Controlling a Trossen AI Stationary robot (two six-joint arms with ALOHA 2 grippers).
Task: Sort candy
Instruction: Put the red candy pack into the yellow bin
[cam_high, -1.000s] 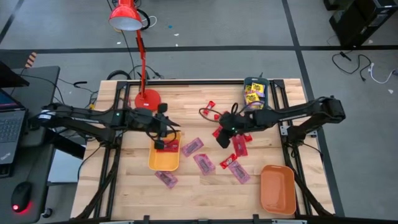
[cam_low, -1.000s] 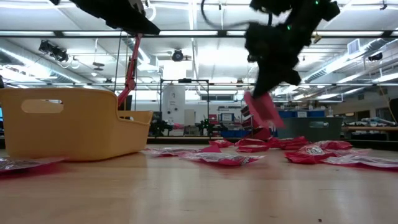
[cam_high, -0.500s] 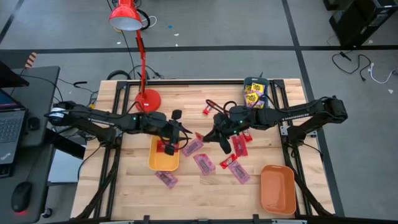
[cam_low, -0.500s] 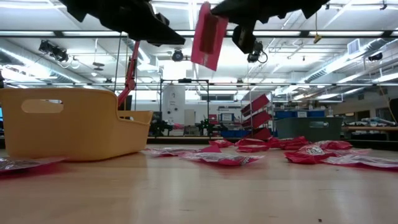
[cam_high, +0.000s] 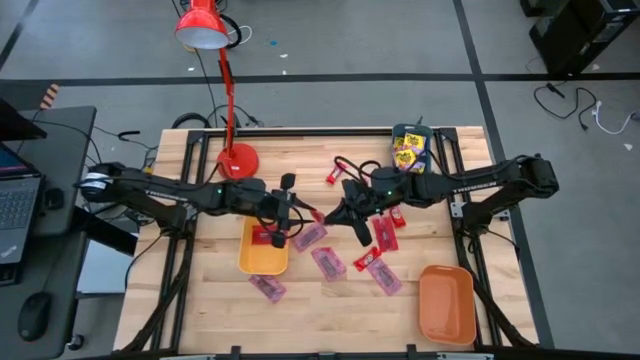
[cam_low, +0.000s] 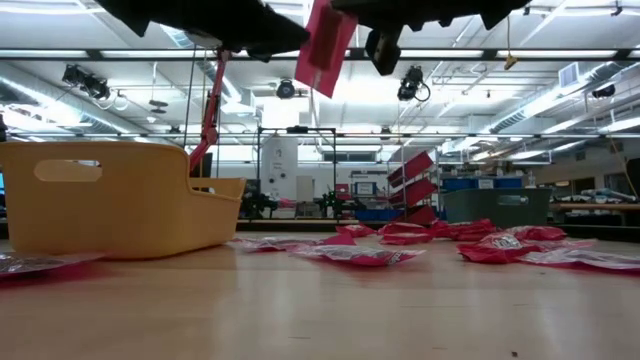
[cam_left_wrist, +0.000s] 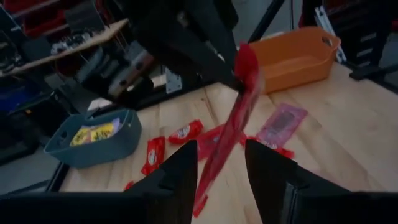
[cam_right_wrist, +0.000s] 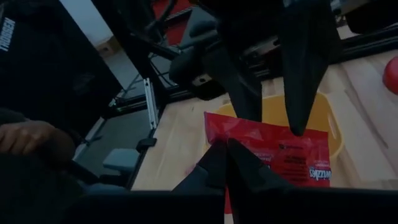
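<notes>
A red candy packet (cam_low: 322, 45) is up in the air over the middle of the table, between my two grippers. My right gripper (cam_high: 338, 213) is shut on it. My left gripper (cam_left_wrist: 221, 149) is open, just right of the yellow tray (cam_high: 262, 256). Its fingers stand on either side of the packet's free end (cam_left_wrist: 231, 134) without touching it. Pinkish-purple packets (cam_high: 328, 262) and red sweets (cam_high: 385, 232) lie flat on the table. Yellow packets (cam_high: 408, 150) sit in the teal tray. My right gripper pinches the red packet by one short edge (cam_right_wrist: 255, 149) between its two shut fingers. It comes about level from the table's right. The packet is lifted clear of the table and sticks out, tilted, toward my left gripper.
The orange tray (cam_high: 446, 303) stands at the near right corner. The teal tray (cam_high: 424, 160) is at the far right, and the red lamp's base (cam_high: 237, 158) at the far left. A person's hand (cam_right_wrist: 31, 140) shows beyond the table's near side. Bare wood lies along the near edge.
My right gripper has lifted the red packet off the table's middle and carried it up and left toward my left gripper. My left gripper has moved right from above the yellow tray, so its fingers now flank the packet's free end.
</notes>
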